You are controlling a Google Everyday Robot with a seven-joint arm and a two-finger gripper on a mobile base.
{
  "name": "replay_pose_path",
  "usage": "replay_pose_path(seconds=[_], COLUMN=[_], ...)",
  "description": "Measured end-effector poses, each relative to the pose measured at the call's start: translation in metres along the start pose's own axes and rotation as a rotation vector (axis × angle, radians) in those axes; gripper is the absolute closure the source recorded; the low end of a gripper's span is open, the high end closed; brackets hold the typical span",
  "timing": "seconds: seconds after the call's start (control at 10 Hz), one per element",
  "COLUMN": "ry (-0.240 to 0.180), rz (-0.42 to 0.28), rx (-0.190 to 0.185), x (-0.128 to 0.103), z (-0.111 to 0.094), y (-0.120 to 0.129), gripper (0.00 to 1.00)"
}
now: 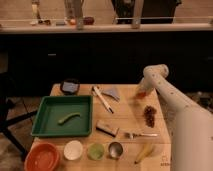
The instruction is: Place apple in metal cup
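Apple [141,94] sits at far right of the counter [125,107], near the back edge, well apart from the metal cup [116,149]. The cup stands upright in the front row, btwn the green cup [95,151] and the banana [145,152]. White arm [172,102] comes in from the right and bends down over the apple. Pincer [142,90] is right at the apple, w/ the wrist covering most of it. It's only slightly open and closing, but can't tell whether it has hold of the fruit. Only an orange-red patch of apple shows below the wrist.

Grapes [149,115] lie just in front of the apple, fork [140,134] nearer still. Green tray [40,117] is on the left w/ a small green item [69,118] inside. Front row, left to right: red bowl [42,157], white cup [73,150], green cup, metal cup, banana.
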Motion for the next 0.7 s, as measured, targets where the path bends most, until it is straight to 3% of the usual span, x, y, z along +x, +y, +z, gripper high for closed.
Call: replay_pose_path(seconds=[0.1, 0.7], ry=[-0.005, -0.078], rz=[0.001, -0.024], rx=[-0.004, -0.028], x=[-0.001, -0.022], z=[-0.005, -0.052], y=[-0.001, -0.028], gripper=[0.99, 1.0])
